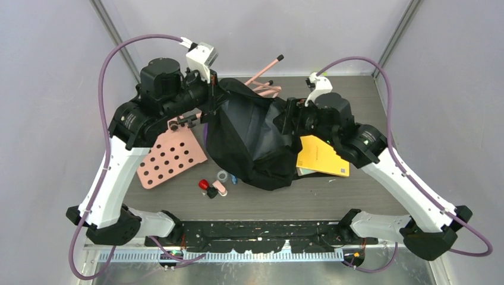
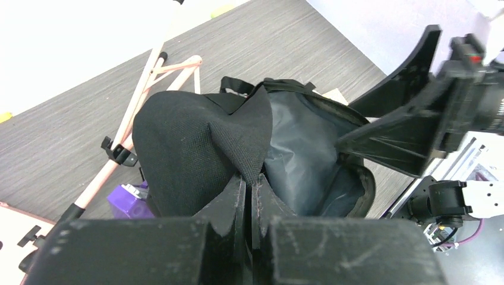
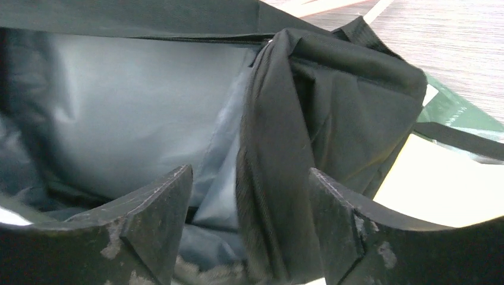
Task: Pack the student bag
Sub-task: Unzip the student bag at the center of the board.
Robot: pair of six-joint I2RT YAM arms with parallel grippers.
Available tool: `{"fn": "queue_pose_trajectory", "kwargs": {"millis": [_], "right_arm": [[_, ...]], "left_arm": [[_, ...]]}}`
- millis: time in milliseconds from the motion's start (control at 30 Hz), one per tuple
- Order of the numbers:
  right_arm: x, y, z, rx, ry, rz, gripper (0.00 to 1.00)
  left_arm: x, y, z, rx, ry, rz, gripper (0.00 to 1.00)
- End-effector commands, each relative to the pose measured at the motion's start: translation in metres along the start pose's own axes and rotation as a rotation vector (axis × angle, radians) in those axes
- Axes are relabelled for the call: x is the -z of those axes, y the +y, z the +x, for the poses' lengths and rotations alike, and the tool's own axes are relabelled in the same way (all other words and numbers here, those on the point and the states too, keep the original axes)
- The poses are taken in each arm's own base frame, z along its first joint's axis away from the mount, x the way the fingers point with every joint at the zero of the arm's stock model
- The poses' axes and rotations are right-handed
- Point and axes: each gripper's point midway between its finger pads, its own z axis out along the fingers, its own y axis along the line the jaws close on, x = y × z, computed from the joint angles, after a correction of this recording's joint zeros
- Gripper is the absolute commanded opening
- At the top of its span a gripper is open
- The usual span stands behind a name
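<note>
I see left gripper clamped on student bag at ten o'clock; right gripper wide astride its rim, two o'clock.

Figure: the white-and-black jointed left arm and its twin right arm are reaching inward, elbows bent.
The left black two-finger gripper is pinching the rim of the large black fabric student bag, fingers pressed together; the right black two-finger gripper is closing its widely spread jaws.
</note>
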Motion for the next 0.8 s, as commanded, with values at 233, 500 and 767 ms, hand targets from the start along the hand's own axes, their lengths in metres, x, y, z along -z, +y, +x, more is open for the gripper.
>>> {"fn": "queue_pose_trajectory", "kwargs": {"millis": [233,500,767], "right_arm": [[0.002,-0.058,-0.014,0.047,-0.094,0.321,0.04],[-0.041,-0.117,0.056,-0.07,0.053,0.419,0.0],[-0.074,-0.141,0.087,-0.177,0.148,0.426,0.0]], "left_arm": [[0.046,0.026,-0.071,-0.142,-0.202,-0.18,0.0],[0.043,0.042,-0.057,-0.174,-0.179,-0.256,0.0],[0.041,0.065,-0.046,-0.159,-0.181,-0.349,0.0]]}}
